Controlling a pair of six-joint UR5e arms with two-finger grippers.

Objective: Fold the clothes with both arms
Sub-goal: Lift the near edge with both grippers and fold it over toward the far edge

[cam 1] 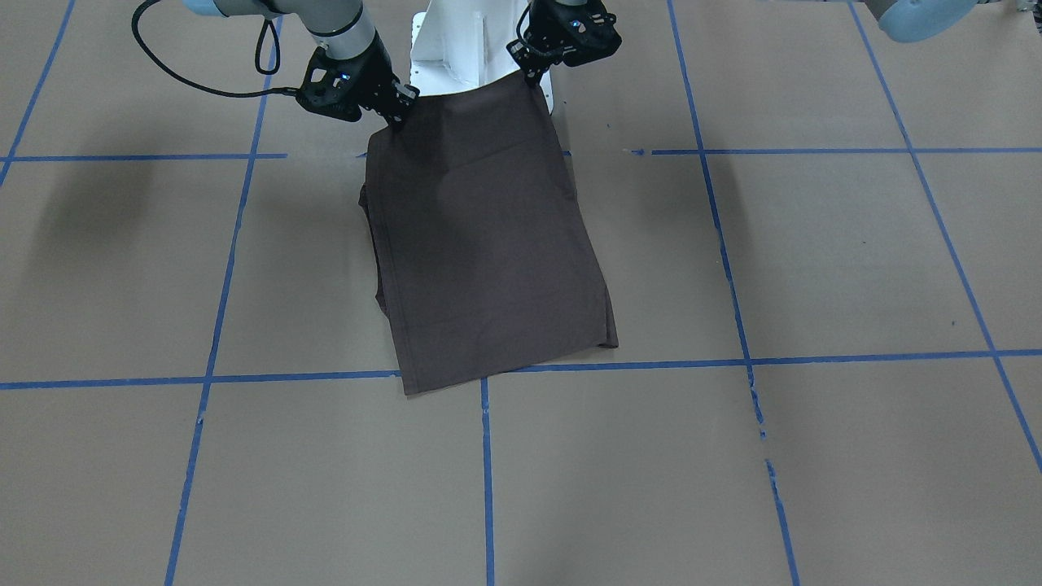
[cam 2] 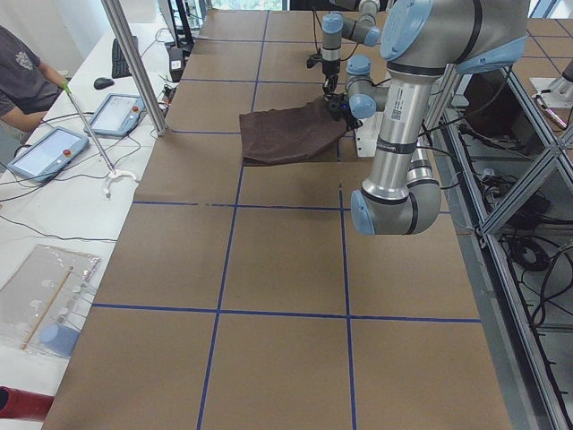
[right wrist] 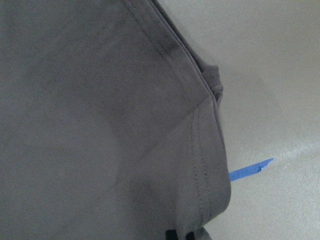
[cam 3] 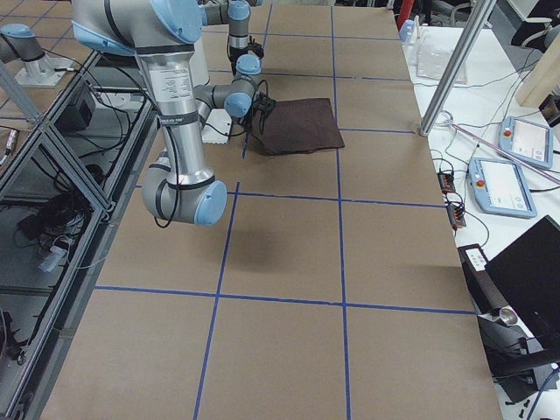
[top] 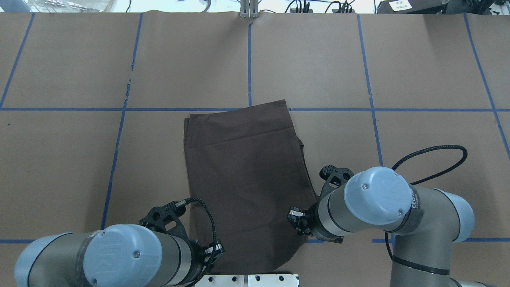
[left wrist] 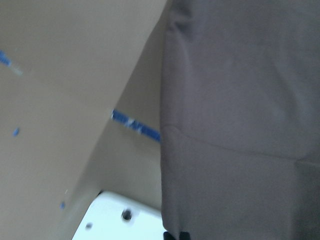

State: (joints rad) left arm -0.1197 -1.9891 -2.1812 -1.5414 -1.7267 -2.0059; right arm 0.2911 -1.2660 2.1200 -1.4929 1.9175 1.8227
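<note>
— Where is the brown T-shirt (cam 1: 488, 244) found?
— Spread on the counter (cam 1: 814, 260), with its long axis running away from both hands. Its near edge is raised: one corner is clamped in the left hand (cam 1: 533, 75), the other in the right hand (cam 1: 401, 112), the left hand nearer.
— Any writing?
— None can be read.

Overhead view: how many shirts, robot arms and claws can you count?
brown T-shirt: 1
robot arms: 2, the left arm and the right arm
claws: 2, the left claw and the right claw, each pinching the shirt's edge
Total: 5
</note>
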